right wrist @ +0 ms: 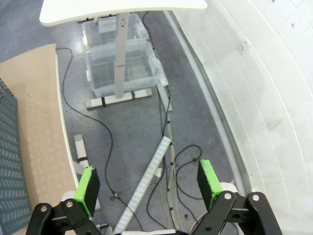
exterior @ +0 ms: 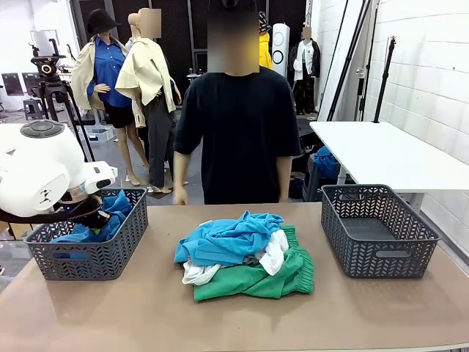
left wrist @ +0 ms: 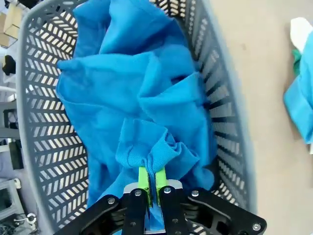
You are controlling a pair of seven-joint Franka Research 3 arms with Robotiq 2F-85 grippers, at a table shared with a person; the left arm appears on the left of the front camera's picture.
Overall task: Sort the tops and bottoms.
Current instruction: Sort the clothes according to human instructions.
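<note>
While pinched, blue shirt [left wrist: 142,98] between jaws.

Bright, even indoor light is falling from above, leaving only soft shadows under the clothes pile [exterior: 245,260] on the table [exterior: 146,315]. The blue shirt [left wrist: 137,98] is showing sharp while the basket [left wrist: 230,98] rim is blurring. The white wall [right wrist: 259,73] is bowing at the wide-angle edges.

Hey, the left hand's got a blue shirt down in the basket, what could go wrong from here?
The left hand is shut on the blue shirt inside the basket; lifting before it opens could drag the shirt out. The shorts lie tangled under the white shirt, so one grab may bring both.
</note>
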